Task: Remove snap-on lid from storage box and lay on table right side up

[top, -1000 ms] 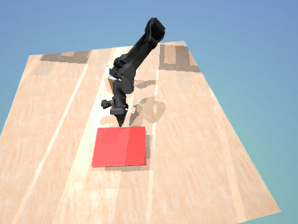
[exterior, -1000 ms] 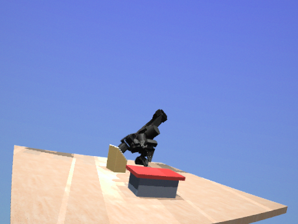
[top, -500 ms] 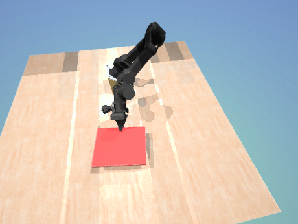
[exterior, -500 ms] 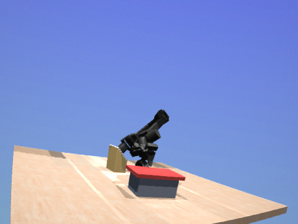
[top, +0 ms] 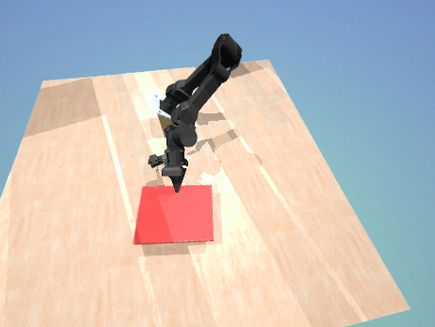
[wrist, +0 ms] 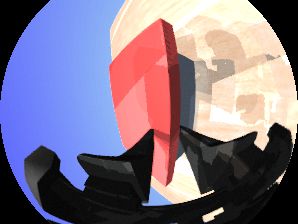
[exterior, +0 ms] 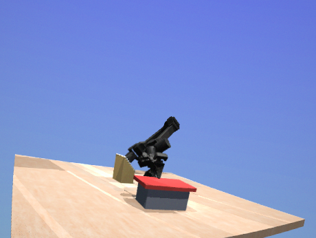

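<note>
The red lid lies right side up on top of the dark blue-grey storage box, and its rim juts out past the box walls. In the top view the lid hides the box. My gripper is shut on the lid's edge on the side nearest the arm's base. One finger is over the lid's top face and the other is under the overhanging rim. I see no clear gap between lid and box in the exterior view.
The wooden table bears the box. A tan wedge-shaped block with a pale sloping face is the arm's base, behind and to the left of the box in the exterior view.
</note>
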Available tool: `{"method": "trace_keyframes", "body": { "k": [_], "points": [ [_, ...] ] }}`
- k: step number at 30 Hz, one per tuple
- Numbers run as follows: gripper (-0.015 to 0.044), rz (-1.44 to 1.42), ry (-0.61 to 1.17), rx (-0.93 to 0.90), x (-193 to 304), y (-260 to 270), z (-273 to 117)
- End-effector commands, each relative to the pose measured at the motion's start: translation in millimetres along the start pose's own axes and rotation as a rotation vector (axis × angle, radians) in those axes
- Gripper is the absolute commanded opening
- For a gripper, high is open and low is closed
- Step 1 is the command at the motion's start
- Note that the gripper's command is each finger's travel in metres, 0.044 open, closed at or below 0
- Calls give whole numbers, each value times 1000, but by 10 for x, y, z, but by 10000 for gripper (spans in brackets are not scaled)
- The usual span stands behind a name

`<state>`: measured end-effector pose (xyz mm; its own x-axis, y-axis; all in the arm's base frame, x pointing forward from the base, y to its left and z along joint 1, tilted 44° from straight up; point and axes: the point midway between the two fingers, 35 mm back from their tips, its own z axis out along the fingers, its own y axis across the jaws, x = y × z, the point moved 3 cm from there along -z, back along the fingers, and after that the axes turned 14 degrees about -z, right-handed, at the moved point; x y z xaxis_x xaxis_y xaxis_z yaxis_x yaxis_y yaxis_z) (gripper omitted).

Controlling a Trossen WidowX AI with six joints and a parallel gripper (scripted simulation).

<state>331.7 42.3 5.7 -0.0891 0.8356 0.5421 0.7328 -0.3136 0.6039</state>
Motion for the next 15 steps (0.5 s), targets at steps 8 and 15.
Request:
{"method": "trace_keyframes", "body": {
  "k": [8, 15],
  "points": [
    [0, 0, 0, 0, 0, 8, -7],
    [0, 0, 0, 0, -3, 17, -17]
  ]
}}
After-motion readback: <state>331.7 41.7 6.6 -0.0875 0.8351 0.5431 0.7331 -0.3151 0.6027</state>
